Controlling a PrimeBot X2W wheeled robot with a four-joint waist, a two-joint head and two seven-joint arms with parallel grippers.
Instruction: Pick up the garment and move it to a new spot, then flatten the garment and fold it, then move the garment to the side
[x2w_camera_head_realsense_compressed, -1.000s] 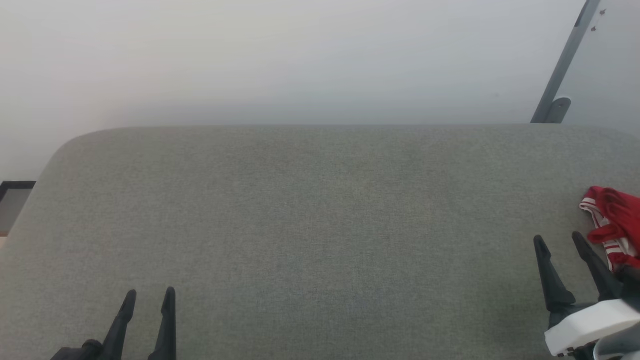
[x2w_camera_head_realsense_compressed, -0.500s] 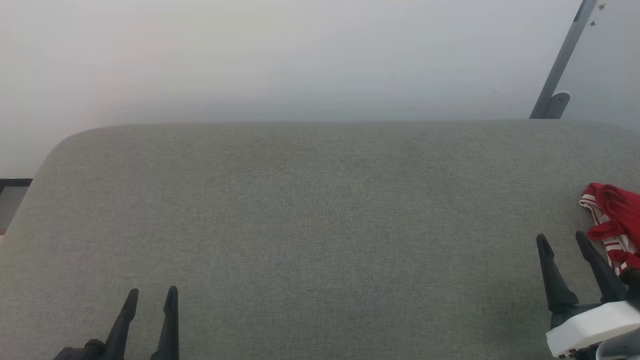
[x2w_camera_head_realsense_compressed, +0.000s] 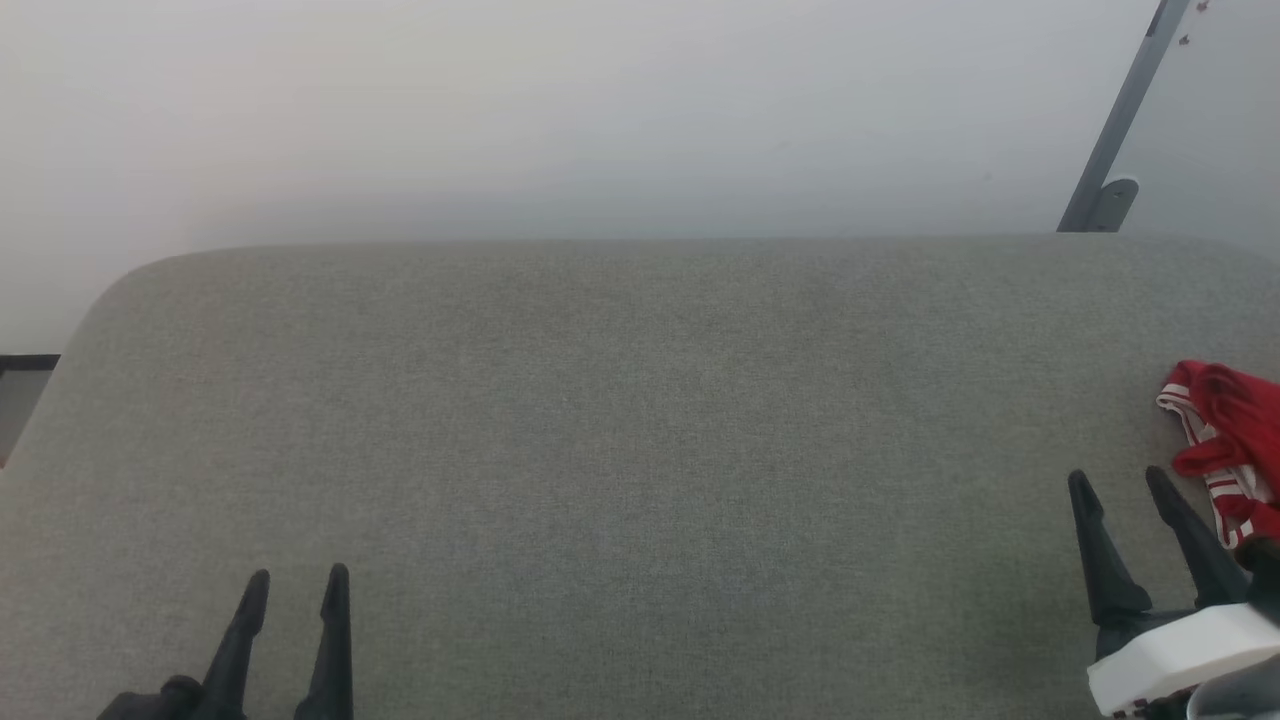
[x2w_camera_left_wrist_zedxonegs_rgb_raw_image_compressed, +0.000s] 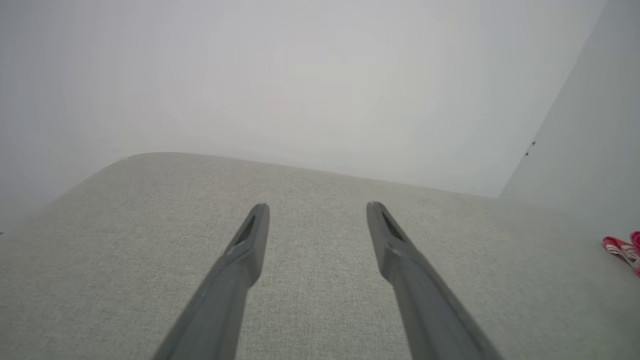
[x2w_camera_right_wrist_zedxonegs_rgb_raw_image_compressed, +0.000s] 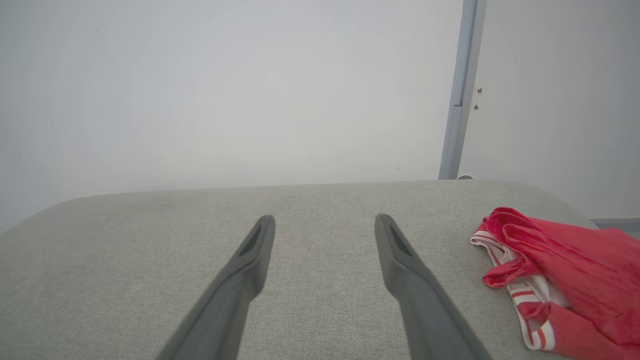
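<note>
The garment (x2w_camera_head_realsense_compressed: 1235, 440), red with red-and-white striped bands, lies crumpled at the far right of the grey fabric surface (x2w_camera_head_realsense_compressed: 640, 420), partly cut off by the head view's edge. In the right wrist view the garment (x2w_camera_right_wrist_zedxonegs_rgb_raw_image_compressed: 565, 280) sits to the right of the fingers. A sliver of the garment (x2w_camera_left_wrist_zedxonegs_rgb_raw_image_compressed: 622, 248) shows at the left wrist view's right edge. My right gripper (x2w_camera_head_realsense_compressed: 1120, 482) stands open just left of the garment, apart from it, nothing between its fingers. My left gripper (x2w_camera_head_realsense_compressed: 297, 585) is open at the lower left, far from the garment.
The padded surface has rounded far corners and ends at a pale wall. A grey metal post (x2w_camera_head_realsense_compressed: 1120, 120) rises behind the far right corner. A dark-framed object (x2w_camera_head_realsense_compressed: 20, 380) sits beyond the surface's left edge.
The whole head view has drifted slightly, so the camera has moved. Both grippers stay open in nearly the same places, and the garment lies as before.
</note>
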